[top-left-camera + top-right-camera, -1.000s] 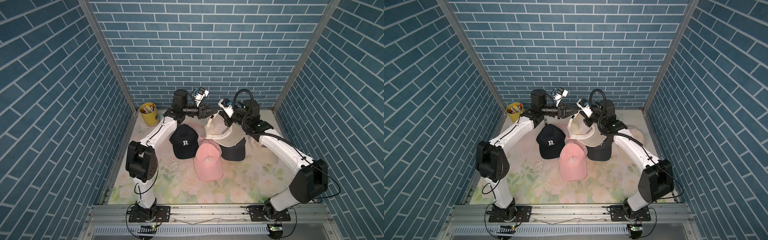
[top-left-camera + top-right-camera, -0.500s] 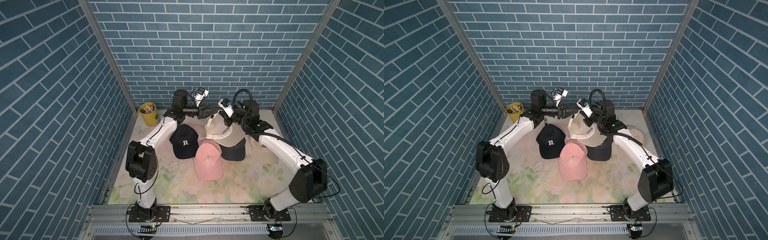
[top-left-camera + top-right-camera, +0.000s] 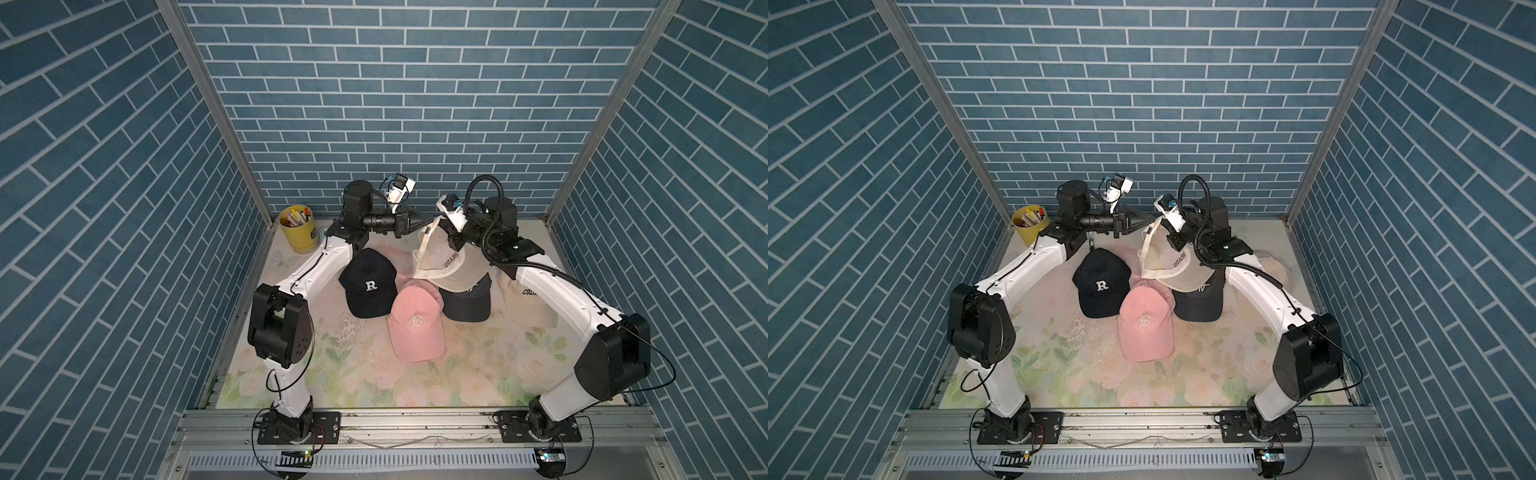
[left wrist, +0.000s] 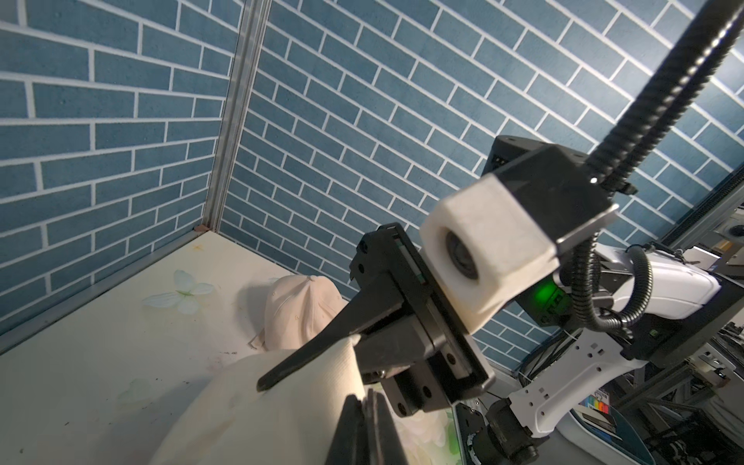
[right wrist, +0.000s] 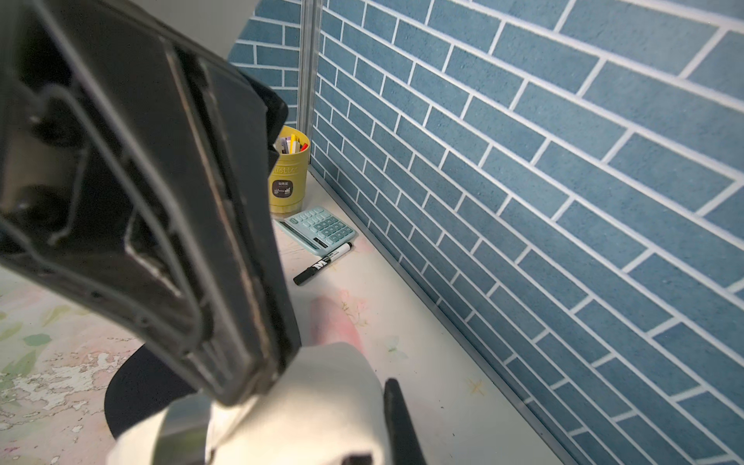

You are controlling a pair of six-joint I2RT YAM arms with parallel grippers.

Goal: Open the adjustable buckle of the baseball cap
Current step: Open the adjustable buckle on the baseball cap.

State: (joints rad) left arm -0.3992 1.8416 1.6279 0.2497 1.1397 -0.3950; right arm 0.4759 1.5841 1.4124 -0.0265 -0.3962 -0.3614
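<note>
In both top views a cream baseball cap (image 3: 453,266) (image 3: 1177,270) hangs tilted above the mat at the back. My right gripper (image 3: 445,233) is shut on its back edge; in the left wrist view one finger (image 4: 306,358) lies over the cream fabric. My left gripper (image 3: 432,217) (image 4: 368,398) reaches across from the left, shut on the cap's strap (image 3: 424,245) at its upper end. In the right wrist view a blurred silvery piece (image 5: 181,426), probably the buckle, sits just below the left gripper's tip. The right finger (image 5: 396,418) stands beside the cream fabric.
On the flowered mat lie a navy cap (image 3: 370,286) with an R, a pink cap (image 3: 415,328), a dark cap (image 3: 467,305) under the cream one and a beige cap (image 3: 528,303) under my right arm. A yellow pen cup (image 3: 299,228), calculator (image 5: 318,229) and marker (image 5: 322,263) sit at the back left.
The left gripper's jaws have closed at the strap's upper end. Both arms and the cream cap have hardly moved.
</note>
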